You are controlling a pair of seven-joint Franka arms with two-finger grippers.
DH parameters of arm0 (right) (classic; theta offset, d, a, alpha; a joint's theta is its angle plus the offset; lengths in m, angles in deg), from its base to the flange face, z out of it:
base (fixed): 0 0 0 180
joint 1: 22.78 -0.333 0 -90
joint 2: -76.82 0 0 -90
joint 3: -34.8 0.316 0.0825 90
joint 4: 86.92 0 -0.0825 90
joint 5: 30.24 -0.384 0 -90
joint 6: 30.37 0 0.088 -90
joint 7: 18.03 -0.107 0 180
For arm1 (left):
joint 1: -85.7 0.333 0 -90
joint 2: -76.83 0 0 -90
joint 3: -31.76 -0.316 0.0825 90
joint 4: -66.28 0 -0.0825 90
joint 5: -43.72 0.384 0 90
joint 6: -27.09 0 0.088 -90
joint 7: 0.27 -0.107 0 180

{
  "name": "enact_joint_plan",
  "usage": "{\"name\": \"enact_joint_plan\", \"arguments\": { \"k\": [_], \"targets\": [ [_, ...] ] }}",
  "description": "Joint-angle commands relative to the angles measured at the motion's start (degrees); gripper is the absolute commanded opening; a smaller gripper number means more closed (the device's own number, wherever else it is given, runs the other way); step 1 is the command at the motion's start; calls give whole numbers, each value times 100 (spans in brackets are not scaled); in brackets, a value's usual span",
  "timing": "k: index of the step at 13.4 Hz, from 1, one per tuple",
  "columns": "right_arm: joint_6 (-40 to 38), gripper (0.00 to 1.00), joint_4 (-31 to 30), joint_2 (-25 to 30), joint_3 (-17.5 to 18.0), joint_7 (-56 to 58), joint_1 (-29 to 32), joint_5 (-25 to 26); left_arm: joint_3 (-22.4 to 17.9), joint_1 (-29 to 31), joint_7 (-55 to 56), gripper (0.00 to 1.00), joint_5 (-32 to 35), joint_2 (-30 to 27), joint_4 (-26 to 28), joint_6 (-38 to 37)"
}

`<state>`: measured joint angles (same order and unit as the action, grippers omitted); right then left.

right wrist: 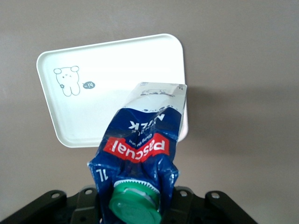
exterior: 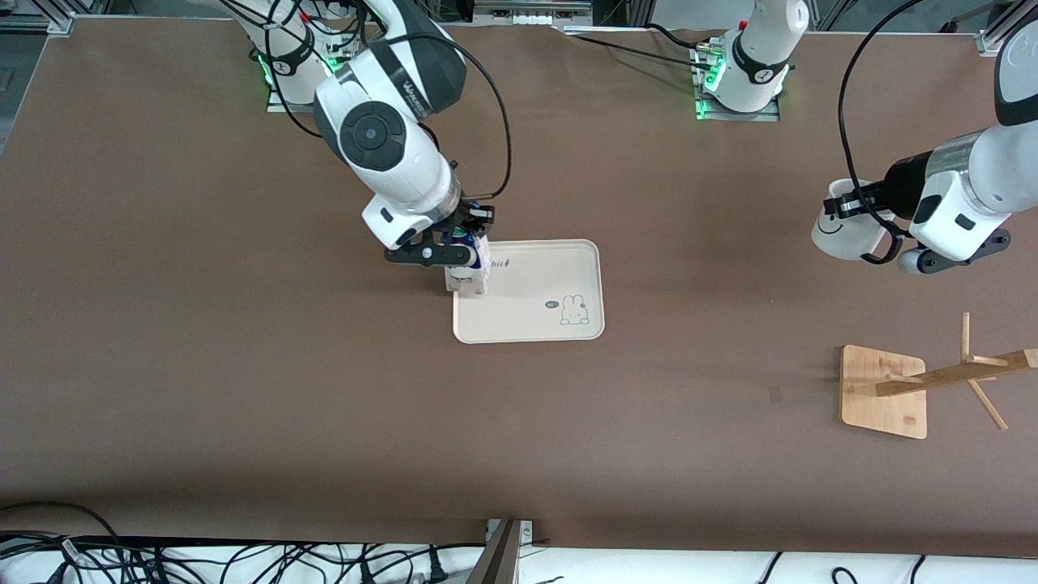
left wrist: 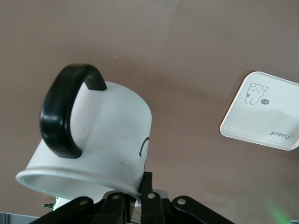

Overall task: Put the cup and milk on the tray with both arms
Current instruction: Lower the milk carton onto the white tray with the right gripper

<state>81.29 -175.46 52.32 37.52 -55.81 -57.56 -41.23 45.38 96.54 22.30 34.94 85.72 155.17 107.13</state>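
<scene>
The cream tray [exterior: 543,284] with the bunny drawing lies mid-table. My right gripper [exterior: 466,247] is shut on the top of the milk carton [exterior: 469,277] and holds it upright over the tray's edge toward the right arm's end. I cannot tell if the carton touches the tray. In the right wrist view the carton [right wrist: 140,140] with its green cap [right wrist: 135,207] hangs over the tray [right wrist: 103,79]. My left gripper [exterior: 851,204] is shut on the rim of the white smiley cup [exterior: 835,235], held in the air toward the left arm's end of the table. The left wrist view shows the cup [left wrist: 103,135], its black handle [left wrist: 58,114] and the tray [left wrist: 264,112] farther off.
A bamboo mug rack [exterior: 884,389] with a leaning wooden post [exterior: 957,375] stands nearer the front camera than the held cup. Brown table surface lies all round the tray. Cables run along the table's near edge.
</scene>
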Motion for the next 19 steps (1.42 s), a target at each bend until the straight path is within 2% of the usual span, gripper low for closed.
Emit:
{"name": "enact_joint_plan", "arguments": {
  "k": [1,4,12,19],
  "targets": [
    [346,38,-15,-116,-70,-2,-2,61,18,-90,-42,0,96,227,-503,-165],
    [672,38,116,-318,-61,393,-2,114,9,-187,-42,0,97,324,-759,-174],
    [787,38,161,-591,-52,1263,-82,79,9,-196,-42,0,97,333,-777,-288],
    [813,39,161,-793,-52,1299,-90,53,9,-196,-33,0,97,333,-777,-297]
  ]
}}
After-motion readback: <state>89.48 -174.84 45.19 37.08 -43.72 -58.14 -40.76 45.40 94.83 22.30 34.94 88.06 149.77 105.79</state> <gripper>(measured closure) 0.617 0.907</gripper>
